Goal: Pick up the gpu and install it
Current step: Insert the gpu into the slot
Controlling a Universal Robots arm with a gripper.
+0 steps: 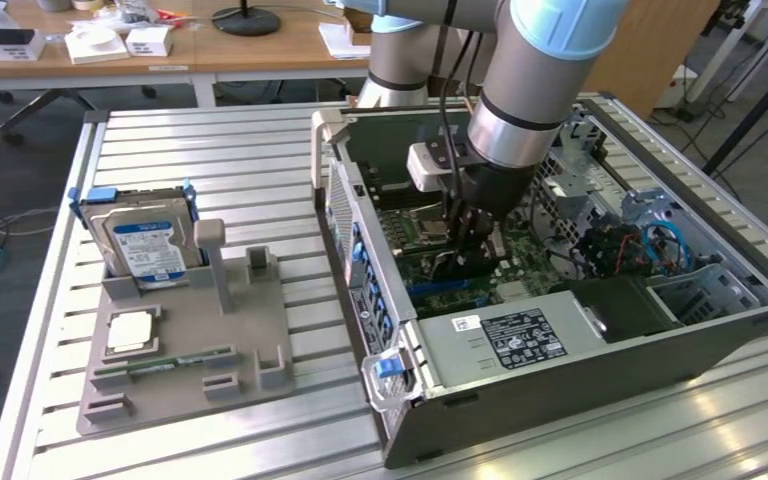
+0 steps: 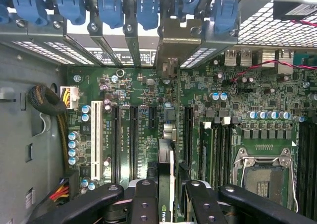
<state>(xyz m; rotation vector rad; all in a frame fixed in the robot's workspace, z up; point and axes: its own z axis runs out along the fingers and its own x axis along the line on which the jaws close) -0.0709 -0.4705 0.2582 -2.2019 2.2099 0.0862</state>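
Note:
The gpu (image 2: 166,159) is seen edge-on, a thin dark card standing upright between my two black fingers (image 2: 143,199). My gripper (image 2: 171,204) is shut on it. The card hangs over the long black expansion slots of the green motherboard (image 2: 133,140). Its metal end bracket (image 2: 171,45) lies against the case's rear slot openings. In the exterior view my gripper (image 1: 471,250) reaches down into the open computer case (image 1: 558,390), with the dark gpu (image 1: 458,268) low over the board. Whether the card's edge sits in a slot is hidden.
Blue slot latches (image 2: 109,6) line the rear wall. A CPU socket (image 2: 262,177) and a sleeved cable bundle (image 2: 49,105) flank the slots. Outside the case, a grey fixture (image 1: 264,320) holds a silver hard drive (image 1: 151,248), a chip (image 1: 131,330) and a green memory stick (image 1: 164,365).

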